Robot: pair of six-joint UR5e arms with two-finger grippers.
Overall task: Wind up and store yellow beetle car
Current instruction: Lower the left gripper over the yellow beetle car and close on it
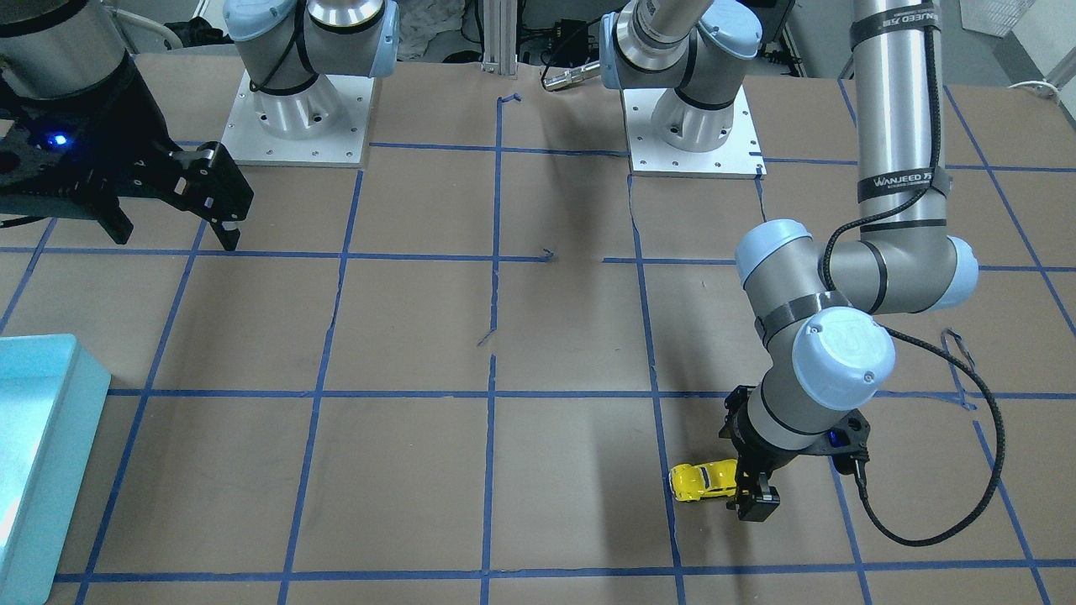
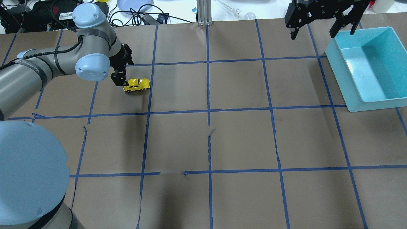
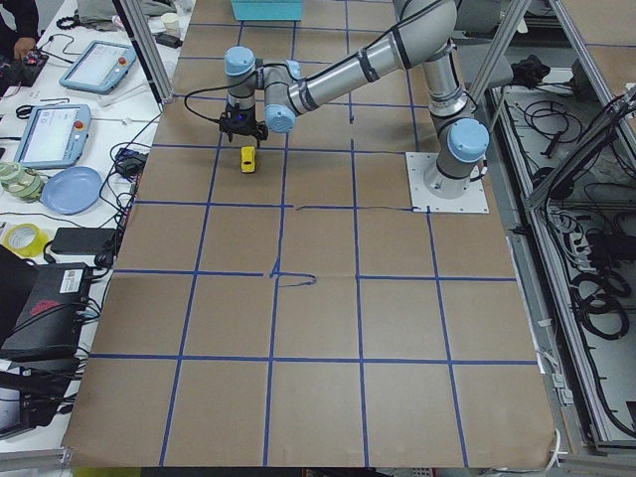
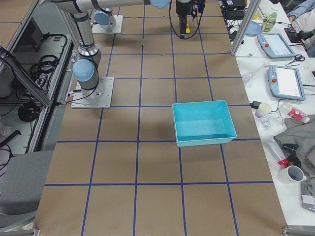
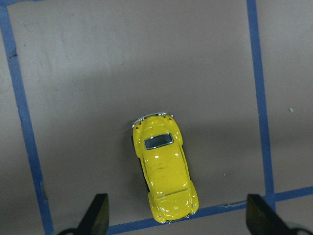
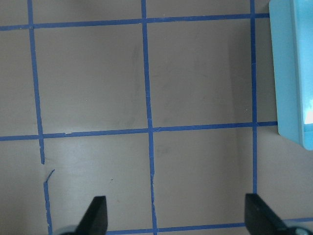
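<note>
The yellow beetle car (image 2: 137,84) stands on its wheels on the brown paper at the table's far left. It also shows in the front-facing view (image 1: 703,481) and the left side view (image 3: 247,159). My left gripper (image 2: 120,79) is low over one end of the car. In the left wrist view its fingers (image 5: 98,215) are spread wide, with the car (image 5: 164,166) between and beyond them, untouched. My right gripper (image 2: 313,31) is open and empty, raised at the far right beside the bin. Its fingers (image 6: 96,215) frame bare paper.
A light-blue open bin (image 2: 362,98) sits at the right side of the table, also seen in the front-facing view (image 1: 50,403) and the right wrist view (image 6: 293,73). Blue tape lines grid the brown paper. Both arm bases stand at the robot's edge.
</note>
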